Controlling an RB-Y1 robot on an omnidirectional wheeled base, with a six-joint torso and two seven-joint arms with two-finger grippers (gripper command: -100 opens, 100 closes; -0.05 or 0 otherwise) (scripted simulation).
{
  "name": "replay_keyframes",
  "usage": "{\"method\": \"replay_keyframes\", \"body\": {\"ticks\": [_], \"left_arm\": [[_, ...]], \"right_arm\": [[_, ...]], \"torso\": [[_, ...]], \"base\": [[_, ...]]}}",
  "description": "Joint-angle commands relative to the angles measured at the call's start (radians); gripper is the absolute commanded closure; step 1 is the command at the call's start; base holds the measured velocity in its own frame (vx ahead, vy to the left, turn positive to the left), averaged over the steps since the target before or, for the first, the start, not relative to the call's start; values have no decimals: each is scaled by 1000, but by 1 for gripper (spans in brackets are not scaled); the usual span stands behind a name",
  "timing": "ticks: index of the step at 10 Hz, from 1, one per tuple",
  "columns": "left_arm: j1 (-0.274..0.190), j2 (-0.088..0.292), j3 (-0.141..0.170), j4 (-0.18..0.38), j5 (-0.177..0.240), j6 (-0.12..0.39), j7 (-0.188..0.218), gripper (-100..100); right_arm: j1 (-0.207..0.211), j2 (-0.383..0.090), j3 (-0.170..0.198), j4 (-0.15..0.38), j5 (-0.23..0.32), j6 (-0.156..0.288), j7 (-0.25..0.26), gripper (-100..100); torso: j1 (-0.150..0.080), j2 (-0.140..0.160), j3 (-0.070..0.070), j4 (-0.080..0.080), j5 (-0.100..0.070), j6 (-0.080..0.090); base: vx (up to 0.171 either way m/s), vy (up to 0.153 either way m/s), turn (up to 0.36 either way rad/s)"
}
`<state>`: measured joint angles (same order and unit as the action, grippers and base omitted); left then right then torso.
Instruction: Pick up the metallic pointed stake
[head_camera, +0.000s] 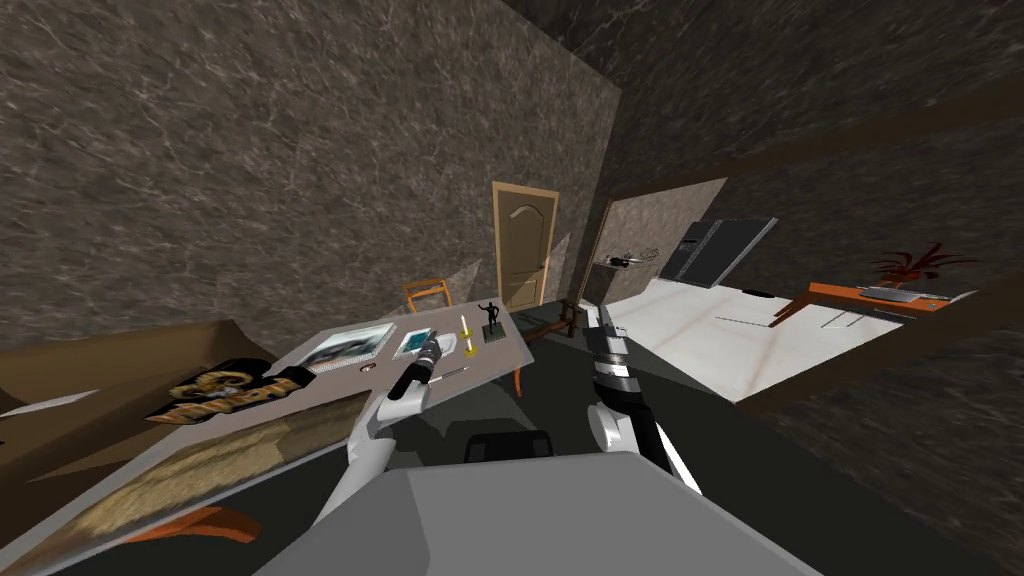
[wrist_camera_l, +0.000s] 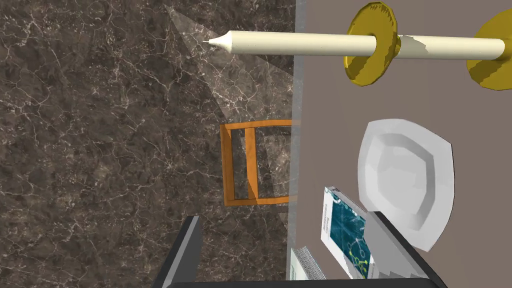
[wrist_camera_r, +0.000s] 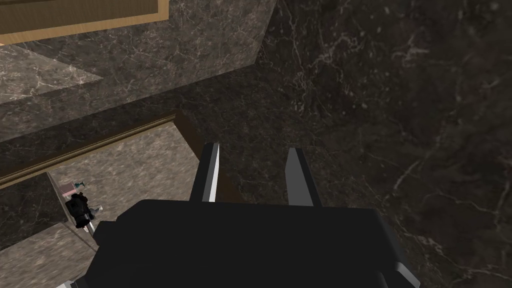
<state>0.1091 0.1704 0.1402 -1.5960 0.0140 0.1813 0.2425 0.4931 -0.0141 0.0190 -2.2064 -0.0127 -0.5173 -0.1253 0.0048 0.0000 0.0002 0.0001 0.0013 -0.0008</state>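
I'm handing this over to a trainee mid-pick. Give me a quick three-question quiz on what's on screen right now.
1. True or false: the left gripper is open and holds nothing.
2. The candle stands in a holder of which colour? A yellow, B red, C blue.
3. Fill in: the thin stake lies on the ___.
Key: 1 true; 2 A; 3 table.
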Motion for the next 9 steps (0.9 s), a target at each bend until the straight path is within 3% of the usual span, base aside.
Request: {"method": "replay_keyframes", "body": {"ticks": [1,3,4,5,8,9], "left_arm": [[-30,7,12,50,-1,41,15,-100],[-30,7,12,83,-1,41,15,-100],[-57,12,23,116,-2,82,27,-100],[-57,12,23,135,-2,82,27,-100],[-109,24,45,244,0,158,51,-100],[-109,24,45,246,0,161,51,-100]], "right_arm": [[0,0,0,0,0,0,0,0],[0,0,0,0,0,0,0,0],[0,0,0,0,0,0,0,0],[0,0,0,0,0,0,0,0],[0,0,0,0,0,0,0,0],[0,0,0,0,0,0,0,0]], "torso": [[0,0,0,0,0,0],[1,0,0,0,0,0],[-1,-2,-1,0,0,0],[-1,-2,-1,0,0,0],[0,-1,0,0,0,0],[0,0,0,0,0,0]], "base": [[-73,56,-270],[-30,43,-45],[-25,37,-190],[-33,39,-153],[-51,49,-207],[-44,37,-95]]}}
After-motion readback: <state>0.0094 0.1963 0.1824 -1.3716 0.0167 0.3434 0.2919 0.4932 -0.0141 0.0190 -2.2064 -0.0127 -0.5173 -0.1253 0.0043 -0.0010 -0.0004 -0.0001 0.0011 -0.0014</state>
